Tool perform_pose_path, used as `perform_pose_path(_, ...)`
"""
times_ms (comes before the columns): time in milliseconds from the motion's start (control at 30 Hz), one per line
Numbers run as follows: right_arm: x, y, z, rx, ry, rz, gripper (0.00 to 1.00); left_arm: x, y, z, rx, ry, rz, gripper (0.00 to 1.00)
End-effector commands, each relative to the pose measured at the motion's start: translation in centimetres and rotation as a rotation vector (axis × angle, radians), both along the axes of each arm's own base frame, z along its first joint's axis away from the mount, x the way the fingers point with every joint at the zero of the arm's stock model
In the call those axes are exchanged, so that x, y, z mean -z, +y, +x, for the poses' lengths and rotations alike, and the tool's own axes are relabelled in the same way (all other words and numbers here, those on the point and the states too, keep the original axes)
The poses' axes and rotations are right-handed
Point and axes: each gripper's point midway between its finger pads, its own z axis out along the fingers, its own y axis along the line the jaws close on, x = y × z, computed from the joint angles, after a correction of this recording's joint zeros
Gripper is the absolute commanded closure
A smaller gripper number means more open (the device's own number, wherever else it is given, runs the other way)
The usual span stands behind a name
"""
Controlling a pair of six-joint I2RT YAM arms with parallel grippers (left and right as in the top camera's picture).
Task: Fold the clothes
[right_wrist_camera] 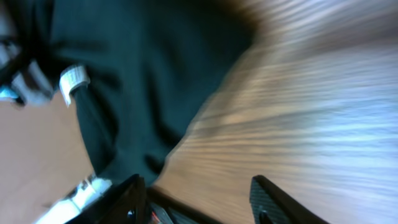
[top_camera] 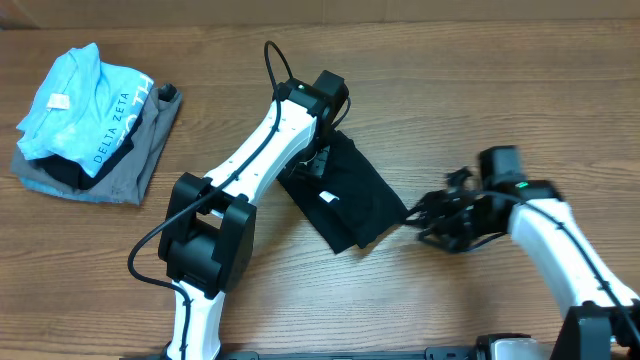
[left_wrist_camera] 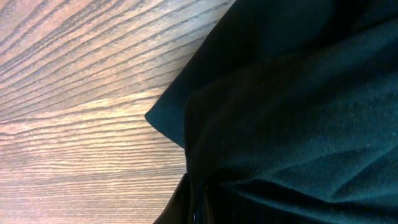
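at centre, t-shirt [top_camera: 355, 200] slants far-left to near-right

Wood-grain table [top_camera: 420, 310]; even light

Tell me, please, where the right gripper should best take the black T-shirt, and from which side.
Probably its right-hand corner, approached from the right, low over the table. The black T-shirt hangs in loose folds, partly lifted off the table, and that corner points at the right gripper, whose jaws stand apart. The left gripper is shut on the opposite, upper-left end.
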Motion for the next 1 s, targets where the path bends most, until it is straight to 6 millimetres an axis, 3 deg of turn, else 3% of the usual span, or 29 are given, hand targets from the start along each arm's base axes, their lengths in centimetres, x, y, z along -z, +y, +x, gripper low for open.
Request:
perform_pose_path(0, -0.9, 5.4, -1.8, -0.044, 0.053, 0.183, 0.47, -2.1, 0.3, 0.7, -0.025, -0.061, -0.007, 0.96)
perform_pose_path(133, -2.1, 9.1, -1.4, -0.125, -0.033, 0.267, 0.54, -2.1, 0.4, 0.5, -0.026, -0.053, -0.002, 0.96)
perform_pose_path(200, -2.1, 10.1, -1.3, -0.127, -0.039, 0.255, 0.58, -2.1, 0.5, 0.4, -0.026, -0.049, 0.0, 0.96)
perform_pose_path(300, -0.3, 9.9, -1.4, -0.06, 0.007, 0.141, 0.68, -2.1, 0.5, 0.4, -0.026, -0.048, 0.001, 0.96)
perform_pose_path(533, 1.8, 10.3, -1.0, -0.028, 0.034, 0.069, 0.54, -2.1, 1.6, 0.4, -0.084, -0.035, 0.002, 0.96)
perform_pose_path(567, 2.0, 10.3, -0.9, -0.021, 0.039, 0.065, 0.56, -2.1, 1.9, 0.4, -0.092, -0.031, -0.001, 0.96)
perform_pose_path(733, 3.9, 9.1, -2.1, 0.003, 0.126, -0.017, 0.96, -2.1, 4.5, 0.6, -0.154, -0.003, 0.016, 0.96)
perform_pose_path(867, 4.7, 8.1, -2.7, 0.015, 0.155, -0.077, 0.96, -2.1, 7.0, 0.9, -0.217, 0.016, 0.019, 0.94)
perform_pose_path(933, 4.7, 8.1, -2.4, 0.017, 0.141, -0.077, 0.96, -2.1, 7.9, 0.7, -0.244, 0.041, 0.005, 0.88)
perform_pose_path(967, 4.6, 8.3, -2.2, 0.011, 0.123, -0.068, 0.94, -2.1, 8.1, 0.5, -0.253, 0.053, -0.004, 0.8)
